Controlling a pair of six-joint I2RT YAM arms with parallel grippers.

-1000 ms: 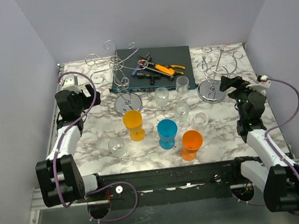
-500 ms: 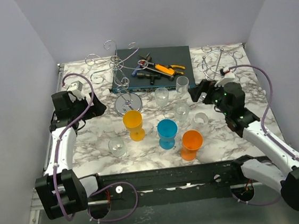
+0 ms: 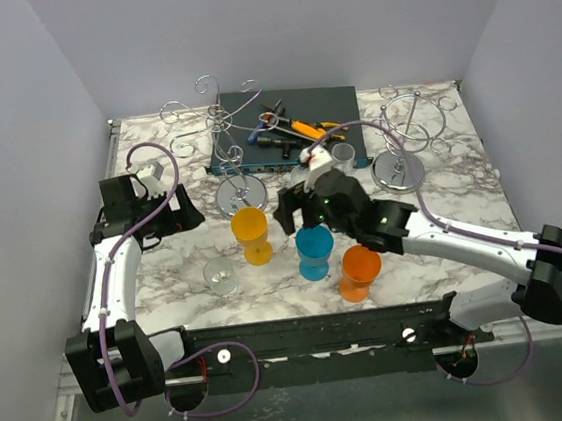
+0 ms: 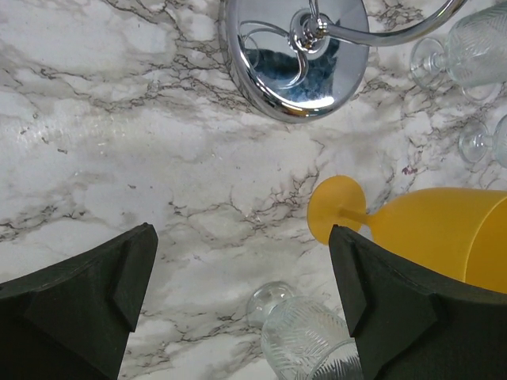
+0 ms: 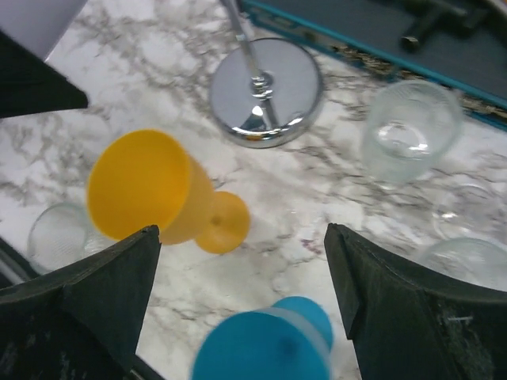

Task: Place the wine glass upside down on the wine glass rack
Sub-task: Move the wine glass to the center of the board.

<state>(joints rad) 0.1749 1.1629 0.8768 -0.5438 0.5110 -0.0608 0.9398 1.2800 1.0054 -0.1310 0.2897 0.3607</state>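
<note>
Near the left edge of the tabletop [image 3: 172, 269], the left gripper [image 3: 177, 213] has eased a little inward from where it hung a second ago. Its fingers stand wide apart with nothing between them, looking down on bare marble beside the yellow glass [image 3: 251, 231] and a clear glass [image 3: 219, 274]. Just beyond the yellow glass stands the left rack [image 3: 239, 192], its hooks bare (no glass hangs from it, nor from the other one).

The big change is in the middle. The right gripper [image 3: 296, 209], which a second ago sat by the right edge near the right rack [image 3: 397, 170], has swung across to the centre. It now hovers between the yellow glass and the blue glass [image 3: 315, 247], its fingers spread and pinching nothing. Its wrist view puts the yellow glass toward one finger and the blue glass at the bottom of the view, so I cannot tell which one it is after.

Every glass stands upright on the tabletop, with the orange glass [image 3: 358, 270] closest to the front edge. By my reading the task has only reached the approach, with the right arm taking the job. Grasping, turning over and hanging are all ahead.
</note>
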